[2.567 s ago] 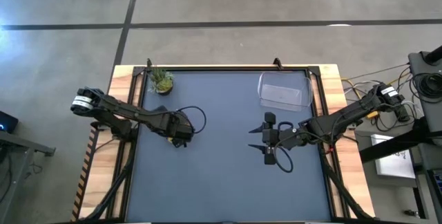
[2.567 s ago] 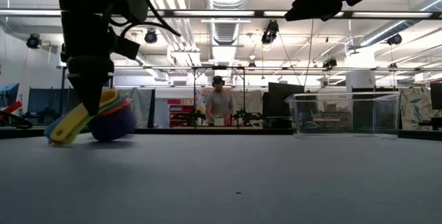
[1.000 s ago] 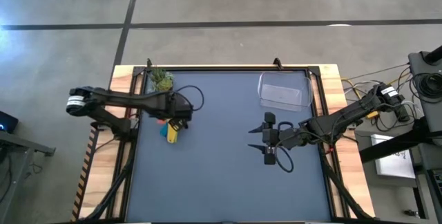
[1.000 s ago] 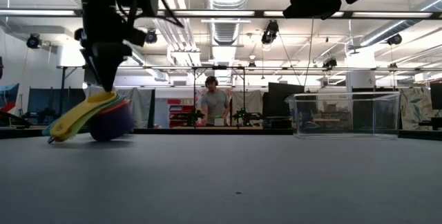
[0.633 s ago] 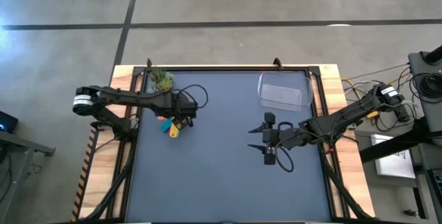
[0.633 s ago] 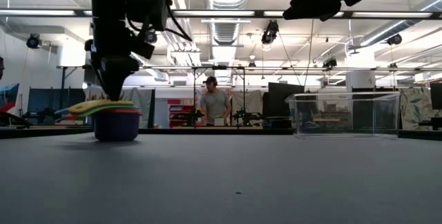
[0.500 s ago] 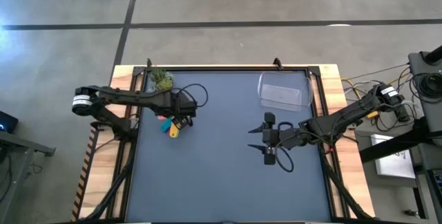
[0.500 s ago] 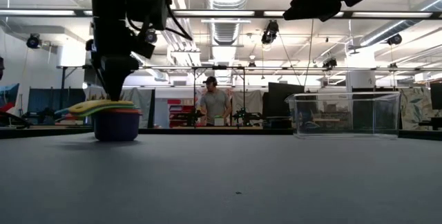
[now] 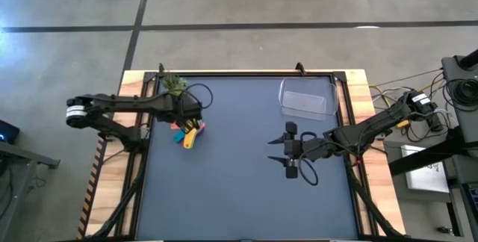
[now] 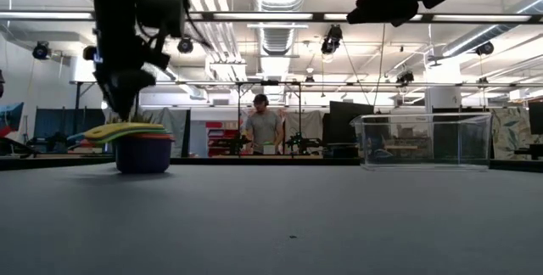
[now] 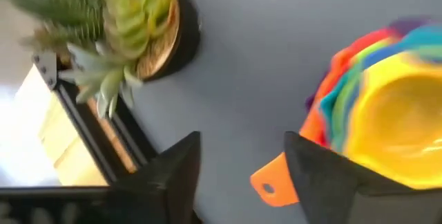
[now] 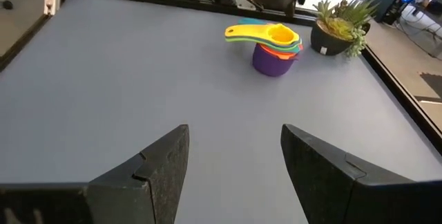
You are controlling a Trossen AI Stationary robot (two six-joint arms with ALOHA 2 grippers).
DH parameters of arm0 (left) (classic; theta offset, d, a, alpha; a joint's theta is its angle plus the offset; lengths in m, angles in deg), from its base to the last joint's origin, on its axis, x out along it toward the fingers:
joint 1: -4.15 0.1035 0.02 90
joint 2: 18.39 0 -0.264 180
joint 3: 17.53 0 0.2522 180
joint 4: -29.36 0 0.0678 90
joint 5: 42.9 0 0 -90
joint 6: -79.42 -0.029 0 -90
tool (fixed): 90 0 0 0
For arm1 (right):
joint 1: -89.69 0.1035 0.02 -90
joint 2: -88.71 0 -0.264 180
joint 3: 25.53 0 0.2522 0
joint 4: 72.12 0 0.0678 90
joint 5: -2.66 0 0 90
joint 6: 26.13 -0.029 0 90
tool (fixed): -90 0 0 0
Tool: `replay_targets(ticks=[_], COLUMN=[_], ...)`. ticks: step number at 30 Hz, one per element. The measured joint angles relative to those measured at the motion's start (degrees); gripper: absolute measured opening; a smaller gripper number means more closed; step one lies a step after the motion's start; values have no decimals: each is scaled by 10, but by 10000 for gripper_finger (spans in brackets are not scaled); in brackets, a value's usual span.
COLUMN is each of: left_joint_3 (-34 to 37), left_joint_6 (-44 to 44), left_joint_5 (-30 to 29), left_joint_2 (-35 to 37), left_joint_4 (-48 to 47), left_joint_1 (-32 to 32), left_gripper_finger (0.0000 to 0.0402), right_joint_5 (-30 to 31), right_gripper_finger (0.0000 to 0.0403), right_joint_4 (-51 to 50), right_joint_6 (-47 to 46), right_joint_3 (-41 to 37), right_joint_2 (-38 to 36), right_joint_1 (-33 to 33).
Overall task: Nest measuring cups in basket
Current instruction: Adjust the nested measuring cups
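Observation:
The measuring cups [image 9: 187, 133] stand nested in one upright stack on the table's left part, the purple cup at the bottom and the yellow one on top. They also show in the low view [image 10: 141, 144], the left wrist view [image 11: 384, 128] and the right wrist view [image 12: 273, 47]. My left gripper [image 9: 191, 118] is open just above and to the far side of the stack, its fingers beside the handles [image 11: 266, 187]. The clear basket [image 9: 305, 98] stands at the far right and holds nothing. My right gripper [image 9: 275, 151] waits open, right of the table's middle.
A small potted plant [image 9: 173, 86] stands at the far left corner, close behind the stack and my left gripper. Open table lies between the stack and the basket [image 10: 422, 140]. A person stands in the room beyond the far edge.
My left gripper has tipped the tilted stack of cups upright so that it stands on its purple base, a little farther back on the table. It has then moved up a little and toward the table's far edge, and is now closing.

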Motion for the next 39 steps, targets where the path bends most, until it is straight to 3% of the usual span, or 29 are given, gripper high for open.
replay_targets(ticks=[4,6,8,15,18,29,39], left_joint_3=[37,50,63,106,123,118,91], left_joint_6=[1,7,9,4,-7,9,42], left_joint_5=[13,15,15,15,48,183,215], left_joint_2=[3,8,15,22,22,25,22], left_joint_4=[7,9,25,84,112,137,162], left_joint_1=[16,20,24,51,64,66,42], left_gripper_finger=[93,40,11,16,3,0,0], right_joint_5=[-42,-73,-85,-64,-66,-95,-90], right_gripper_finger=[210,194,170,55,17,13,10], right_joint_4=[63,108,146,111,74,54,108], right_joint_6=[4,20,46,90,90,91,66], right_joint_3=[-4,-6,-5,68,102,123,168], right_joint_2=[17,47,84,183,204,219,337], right_joint_1=[0,0,0,0,0,-4,-90])
